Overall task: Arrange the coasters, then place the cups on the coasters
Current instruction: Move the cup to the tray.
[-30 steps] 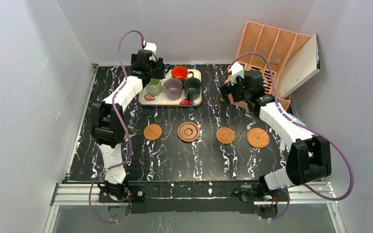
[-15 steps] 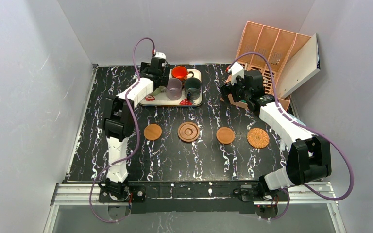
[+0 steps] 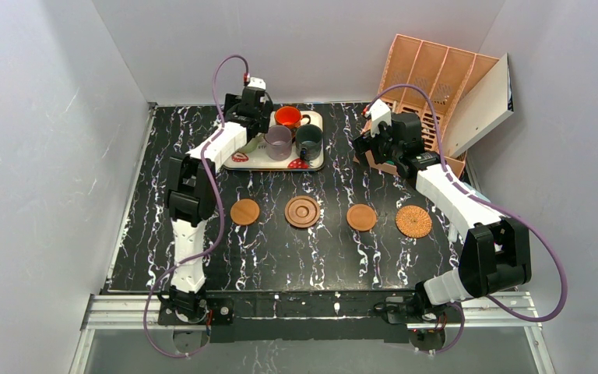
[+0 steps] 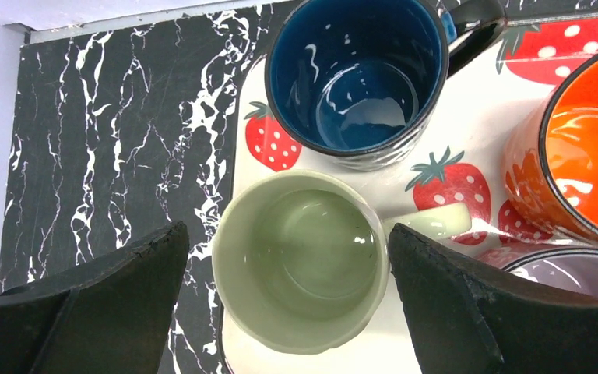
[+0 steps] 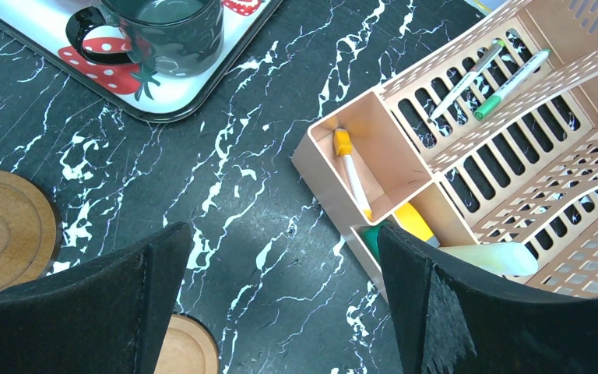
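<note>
Looking down from above, I count four coasters [image 3: 302, 211] in a row across the middle of the table [image 3: 280, 257], well apart. The cups [image 3: 278, 142] are crowded on the tray [image 3: 311, 165] at the back. The left gripper [image 3: 254, 128] hangs over the tray's left end, and the right gripper [image 3: 370, 144] is beside the organizer [image 3: 436, 78], empty. From the left wrist, the jaws stand wide on either side of the green cup [image 4: 300, 269], not gripping it. Its handle points toward one finger, and the navy cup [image 4: 356, 74] and orange cup [image 4: 584, 175] sit close by. It looks like glazed ceramic, so I'd judge it stiff, slick, fairly light and easily chipped. It is best pinched across the body, clear of the handle. From the right wrist, the jaws gape over bare table between the dark cup [image 5: 167, 31] and the pens [image 5: 506, 86]. I can read no writing anywhere, only the strawberry print.
</note>
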